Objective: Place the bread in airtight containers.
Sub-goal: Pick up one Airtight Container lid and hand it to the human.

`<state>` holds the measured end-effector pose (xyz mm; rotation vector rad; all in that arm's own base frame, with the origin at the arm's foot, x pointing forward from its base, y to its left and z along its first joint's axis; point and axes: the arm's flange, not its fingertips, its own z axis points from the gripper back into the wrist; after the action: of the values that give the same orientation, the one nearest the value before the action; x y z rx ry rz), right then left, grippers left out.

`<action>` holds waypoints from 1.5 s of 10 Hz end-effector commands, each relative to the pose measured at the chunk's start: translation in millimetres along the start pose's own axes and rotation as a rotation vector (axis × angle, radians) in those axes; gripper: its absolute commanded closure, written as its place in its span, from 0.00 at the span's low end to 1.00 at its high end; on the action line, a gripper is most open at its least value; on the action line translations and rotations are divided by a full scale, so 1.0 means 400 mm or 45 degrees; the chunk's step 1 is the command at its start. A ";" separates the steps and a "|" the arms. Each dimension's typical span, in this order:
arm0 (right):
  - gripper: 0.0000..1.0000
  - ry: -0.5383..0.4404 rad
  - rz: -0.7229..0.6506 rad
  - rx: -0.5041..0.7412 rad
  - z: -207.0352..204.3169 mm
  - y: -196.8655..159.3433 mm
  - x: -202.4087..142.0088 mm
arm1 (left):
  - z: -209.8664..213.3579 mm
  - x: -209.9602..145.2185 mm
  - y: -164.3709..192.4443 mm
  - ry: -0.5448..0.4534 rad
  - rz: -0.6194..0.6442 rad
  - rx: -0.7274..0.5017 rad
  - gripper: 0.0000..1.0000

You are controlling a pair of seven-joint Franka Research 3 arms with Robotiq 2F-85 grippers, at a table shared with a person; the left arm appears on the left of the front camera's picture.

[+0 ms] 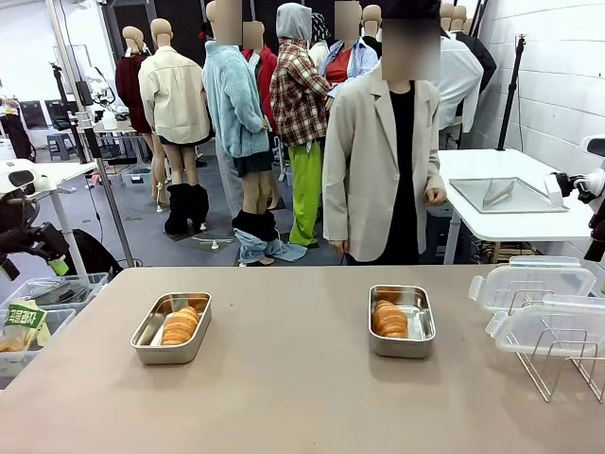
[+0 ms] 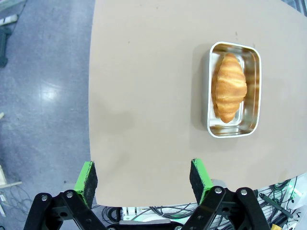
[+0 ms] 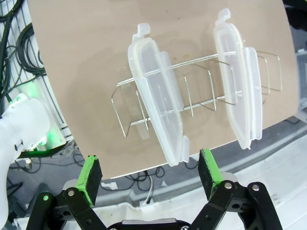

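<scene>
Bread (image 2: 229,86) ridged, glossy; tin (image 2: 253,112) rect. steel.

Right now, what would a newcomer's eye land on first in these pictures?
Two shiny steel tins sit apart on the tan table: the left tin holds a croissant, the right tin a second croissant. At the table's right edge, a far lid and a near lid are propped in a wire rack. The left pincer and right pincer are open and empty.
</scene>
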<state>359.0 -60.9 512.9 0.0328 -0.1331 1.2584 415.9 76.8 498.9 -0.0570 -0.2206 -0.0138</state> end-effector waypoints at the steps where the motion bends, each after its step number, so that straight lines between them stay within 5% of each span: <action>1: 0.00 0.002 0.007 0.006 -0.001 -0.002 0.000 | 0.001 -0.002 0.001 -0.015 0.020 0.010 0.00; 15: 0.00 0.002 0.007 0.006 -0.001 -0.002 0.000 | 0.001 -0.002 0.001 -0.015 0.020 0.010 0.00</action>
<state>359.0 -60.9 512.9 0.0328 -0.1331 1.2585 415.9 76.8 498.9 -0.0570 -0.2206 -0.0138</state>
